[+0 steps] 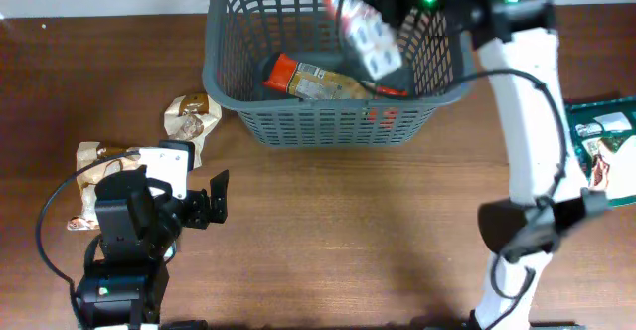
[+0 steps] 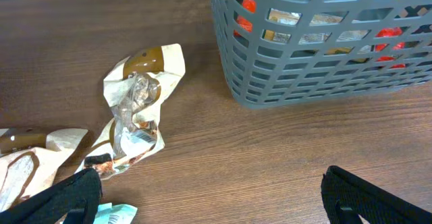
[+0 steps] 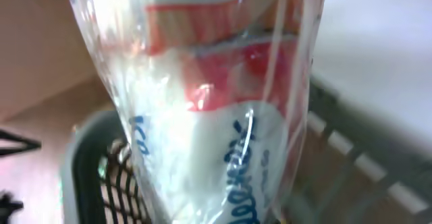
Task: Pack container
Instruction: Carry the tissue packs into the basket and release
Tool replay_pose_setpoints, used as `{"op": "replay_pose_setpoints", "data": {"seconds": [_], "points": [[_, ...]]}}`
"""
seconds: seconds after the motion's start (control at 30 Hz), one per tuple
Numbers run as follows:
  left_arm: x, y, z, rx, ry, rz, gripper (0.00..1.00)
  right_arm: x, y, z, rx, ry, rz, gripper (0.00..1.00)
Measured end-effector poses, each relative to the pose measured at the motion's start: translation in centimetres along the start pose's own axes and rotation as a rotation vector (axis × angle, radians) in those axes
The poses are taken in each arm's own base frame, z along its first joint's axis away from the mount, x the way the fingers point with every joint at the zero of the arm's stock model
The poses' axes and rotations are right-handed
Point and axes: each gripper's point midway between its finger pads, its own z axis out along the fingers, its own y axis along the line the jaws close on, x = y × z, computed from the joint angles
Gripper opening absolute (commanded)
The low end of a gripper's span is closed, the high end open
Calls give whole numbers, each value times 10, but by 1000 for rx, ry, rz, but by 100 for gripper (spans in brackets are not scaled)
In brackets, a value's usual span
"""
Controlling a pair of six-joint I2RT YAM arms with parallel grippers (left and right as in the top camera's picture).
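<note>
Nearest me, at the lower left of the overhead view, the left fingers (image 1: 217,197) hang spread wide above the brown wooden worktop (image 1: 348,241) and hold nothing. Just beside that arm lies a cream and brown wrapper (image 1: 97,161), partly hidden under it. A little farther off I see a second crumpled wrapper (image 1: 191,116), cream and brown with a clear window. It is near the left front corner of the container but not touching it. At the right edge of the worktop lies a green packet (image 1: 608,146), cut off by the frame.

The container (image 1: 328,126), a large dark grey basket with slotted sides, stands at the far middle of the worktop. An orange and tan packet (image 1: 310,80) lies on its floor. Over the container's right half, the right fingers (image 1: 370,0) pinch the top of a clear packet (image 1: 373,44) printed in red, white and blue, which hangs over the open top. In the right wrist view this packet fills most of the picture, with the container's rim blurred behind it.
</note>
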Motion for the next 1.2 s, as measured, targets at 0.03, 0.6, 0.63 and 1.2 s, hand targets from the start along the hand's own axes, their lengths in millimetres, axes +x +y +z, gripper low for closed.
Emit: {"op": "replay_pose_setpoints", "data": {"seconds": [0.03,0.6,0.63,1.2], "points": [[0,0,0,0,0,0,99,8,-2,4,-8,19,16,37],[0,0,0,0,0,0,99,17,2,4,-49,44,76,99],[0,0,0,0,0,0,99,14,3,1,-45,38,78,99],[0,0,0,0,0,0,99,70,-60,-319,955,82,609,99]]}}
